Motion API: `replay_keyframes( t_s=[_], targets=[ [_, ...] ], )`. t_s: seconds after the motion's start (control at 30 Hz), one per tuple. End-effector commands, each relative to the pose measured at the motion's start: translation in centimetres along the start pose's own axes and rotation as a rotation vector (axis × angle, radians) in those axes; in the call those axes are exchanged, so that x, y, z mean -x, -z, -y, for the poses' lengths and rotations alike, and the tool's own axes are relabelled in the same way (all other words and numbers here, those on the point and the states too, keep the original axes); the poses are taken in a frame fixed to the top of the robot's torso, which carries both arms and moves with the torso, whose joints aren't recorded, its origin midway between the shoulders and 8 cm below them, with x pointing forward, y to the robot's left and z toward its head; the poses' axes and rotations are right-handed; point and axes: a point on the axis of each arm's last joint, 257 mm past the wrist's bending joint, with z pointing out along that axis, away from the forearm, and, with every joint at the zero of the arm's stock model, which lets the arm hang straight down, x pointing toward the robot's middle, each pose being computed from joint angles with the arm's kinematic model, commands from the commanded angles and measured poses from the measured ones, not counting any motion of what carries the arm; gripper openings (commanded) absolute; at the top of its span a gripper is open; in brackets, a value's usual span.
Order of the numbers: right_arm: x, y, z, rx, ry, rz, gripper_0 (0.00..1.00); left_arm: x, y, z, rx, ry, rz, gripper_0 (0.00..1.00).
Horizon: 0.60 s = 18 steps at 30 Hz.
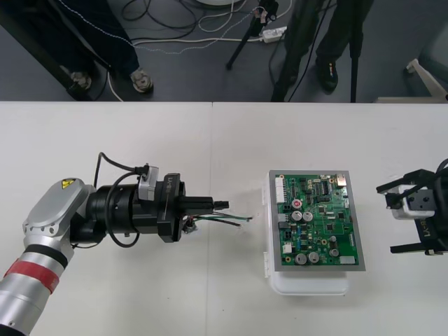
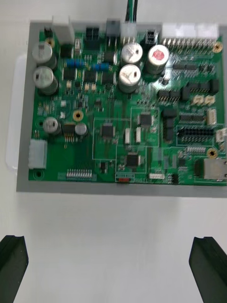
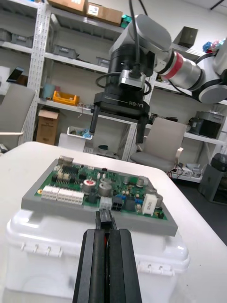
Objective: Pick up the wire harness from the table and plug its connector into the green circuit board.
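Observation:
The green circuit board [image 1: 316, 221] sits on its white base [image 1: 308, 283] right of the table's middle. My left gripper [image 1: 213, 204] hovers just left of it, pointing at the board's left edge. It is shut on the harness's small black plug [image 1: 223, 204]. The wires [image 1: 229, 220] trail loose under the fingers toward the board, and the metal socket [image 1: 187, 224] hangs below the gripper. In the left wrist view the plug [image 3: 105, 220] sticks out between the shut fingers [image 3: 94, 265], short of the board [image 3: 94, 189]. My right gripper [image 1: 387, 218] stands open, right of the board.
The table's far edge [image 1: 210, 102] runs along the top, with dark floor and cables beyond. In the right wrist view the board [image 2: 123, 104] lies ahead of the open fingers [image 2: 12, 265], with bare table between. In the left wrist view the right gripper [image 3: 118, 128] hangs beyond the board.

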Motion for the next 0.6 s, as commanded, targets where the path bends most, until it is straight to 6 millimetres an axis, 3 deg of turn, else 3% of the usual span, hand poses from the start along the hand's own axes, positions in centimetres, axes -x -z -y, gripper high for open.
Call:
replay_keyframes(
  t_s=[0.03, 0.37, 0.6],
  targets=[
    [-1.6, -0.9, 0.4, 0.030, 0.046, -0.128, 1.00, 0.5, -1.9, 0.5, -0.090, -0.154, 0.026, 0.00],
    [-3.3, -2.4, 1.3, 0.021, 0.074, -0.258, 1.00, -0.9, -4.2, 0.2, -0.139, -0.246, 0.018, 0.00],
    [-3.6, -3.8, 0.9, 0.031, 0.006, -0.308, 1.00, -1.4, -5.3, 1.4, -0.197, -0.266, 0.008, 0.00]
  ],
)
